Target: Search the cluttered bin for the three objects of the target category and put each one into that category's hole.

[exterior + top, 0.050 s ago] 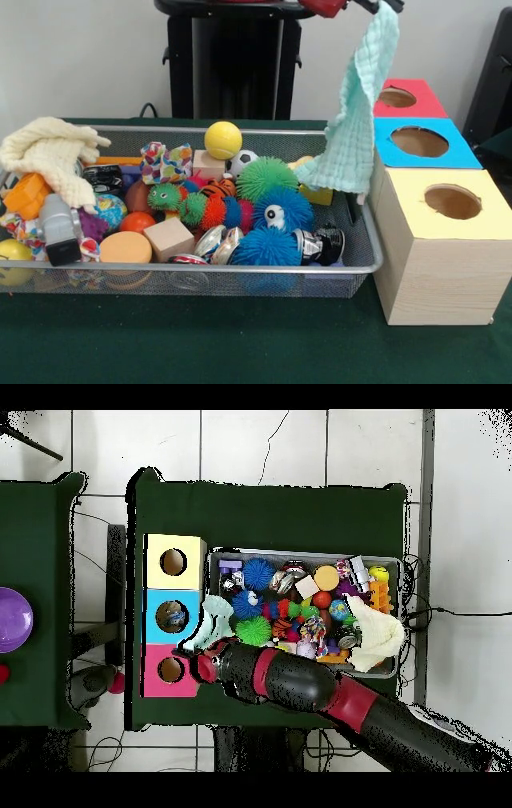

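Observation:
A mint green cloth [356, 120] hangs in the air over the bin's right end, beside the boxes. My gripper [382, 5] is shut on its top corner at the picture's upper edge. In the overhead view the gripper [192, 658] sits just beside the red box [170, 670], with the cloth [212, 624] draped toward the bin. A cream knitted cloth [48, 152] lies on the clutter at the bin's left end. The red hole [398, 98], blue hole [419, 142] and yellow hole [452, 200] are uncovered.
The wire mesh bin [240, 270] holds several spiky balls, a yellow ball [223, 140], wooden blocks, a small soccer ball and crushed drink cans. The three boxes stand in a row against the bin's right side. A purple object [10, 619] rests on a separate table.

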`<state>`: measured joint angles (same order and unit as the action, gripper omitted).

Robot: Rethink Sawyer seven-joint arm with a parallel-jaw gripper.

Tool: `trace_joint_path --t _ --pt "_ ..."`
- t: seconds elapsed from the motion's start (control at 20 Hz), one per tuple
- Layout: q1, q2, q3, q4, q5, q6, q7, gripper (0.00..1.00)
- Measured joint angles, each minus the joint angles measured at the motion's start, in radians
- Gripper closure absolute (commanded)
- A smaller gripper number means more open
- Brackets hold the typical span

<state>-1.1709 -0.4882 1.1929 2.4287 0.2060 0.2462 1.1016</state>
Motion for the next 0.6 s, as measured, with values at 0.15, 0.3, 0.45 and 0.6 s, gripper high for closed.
trace_joint_path --t 0.15,0.3,0.45,0.6 --pt "0.000 0.003 0.010 0.005 0.000 0.000 0.008 1.00" --pt "0.001 0.002 0.015 0.007 0.000 0.000 0.009 1.00" --pt "0.012 -0.017 -0.011 0.004 -0.017 0.000 0.009 1.00" --pt "0.045 -0.045 -0.077 -0.014 -0.078 0.000 0.009 1.00"
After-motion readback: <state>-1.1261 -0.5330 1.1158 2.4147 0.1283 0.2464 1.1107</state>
